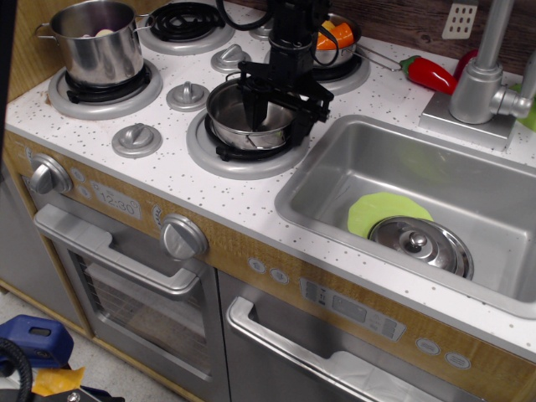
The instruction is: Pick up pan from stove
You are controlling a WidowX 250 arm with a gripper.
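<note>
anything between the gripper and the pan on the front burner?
Nothing visible. The gripper is open and right at the pan: one finger reaches down inside the bowl, the other sits outside the right rim. The pot and the pan with orange food stand on other burners, clear of it.

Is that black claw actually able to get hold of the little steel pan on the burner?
Probably yes: the open gripper is right over the pan, one finger inside, one outside its right rim, nothing blocking.

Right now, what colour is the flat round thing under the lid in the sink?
Light green, seen best in the observation.image view.
</note>
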